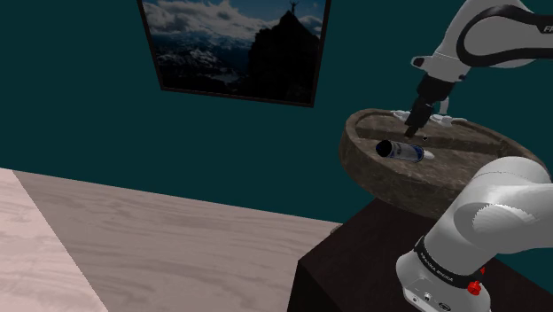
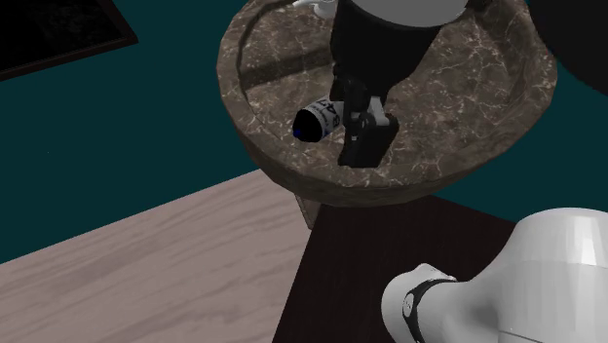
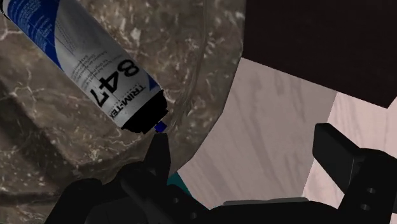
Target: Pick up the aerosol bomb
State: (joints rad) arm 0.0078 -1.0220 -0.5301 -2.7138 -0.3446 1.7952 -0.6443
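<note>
The gripper (image 3: 245,143) is spread wide and holds nothing. In the wrist view its two black fingers (image 3: 157,149) stand far apart, with pale wooden floor (image 3: 267,140) and the table's edge showing between them.

The aerosol can (image 3: 95,57) lies on its side on the round marbled table (image 3: 38,146), inside the raised rim. It is outside the open jaws, on the outer side of one finger. It is white and blue and printed "TRIM-TEX 847". Its black end carries a small blue nozzle (image 3: 160,127) just at that finger's tip; whether the two touch cannot be told. The can's other end is cut off by the picture's edge.

In the shoulder view the gripper (image 1: 412,131) points down into the table (image 1: 390,186), with the can (image 1: 401,151) just below and beside it. Small white shapes (image 1: 446,119) behind the gripper are too unclear to name.

In the second exterior view the gripper (image 2: 361,146) covers most of the can (image 2: 314,121), leaving its dark end and a strip of label. The arm hides part of the table (image 2: 468,88). The dark stand (image 2: 390,244) lies nearer the camera.
</note>
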